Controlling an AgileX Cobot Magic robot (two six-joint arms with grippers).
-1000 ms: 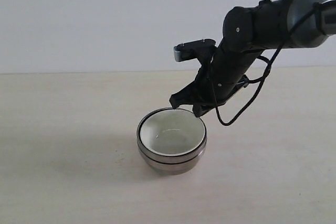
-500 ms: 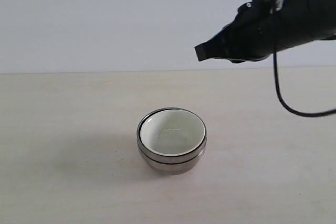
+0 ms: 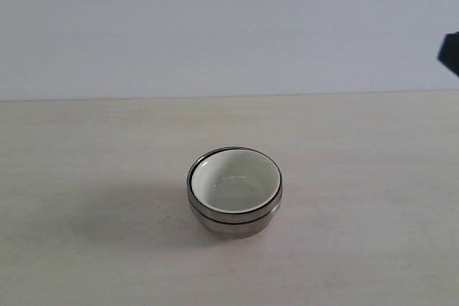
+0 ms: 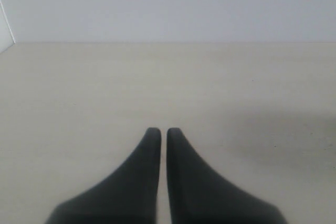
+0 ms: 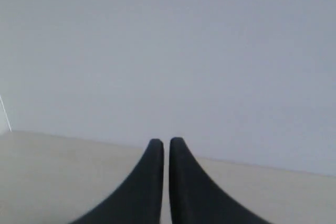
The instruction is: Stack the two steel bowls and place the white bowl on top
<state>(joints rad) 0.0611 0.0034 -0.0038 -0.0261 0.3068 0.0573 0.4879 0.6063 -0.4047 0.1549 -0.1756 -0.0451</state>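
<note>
The two steel bowls (image 3: 234,218) stand nested in the middle of the table in the exterior view, their rims showing as two shiny bands. The white bowl (image 3: 235,181) sits inside the upper one, upright and empty. Only a dark tip of the right arm (image 3: 450,52) shows at the right edge, high above the table and far from the stack. My right gripper (image 5: 166,142) is shut on nothing and faces the wall. My left gripper (image 4: 163,131) is shut on nothing over bare table. Neither wrist view shows the bowls.
The pale wooden table (image 3: 86,177) runs back to a plain light wall (image 3: 215,26). A white edge (image 4: 6,30) shows at the side of the left wrist view.
The right arm has lifted away from the rim of the bowl stack and swung up and off to the right, almost out of the exterior view. The stacked bowls have stayed put.
</note>
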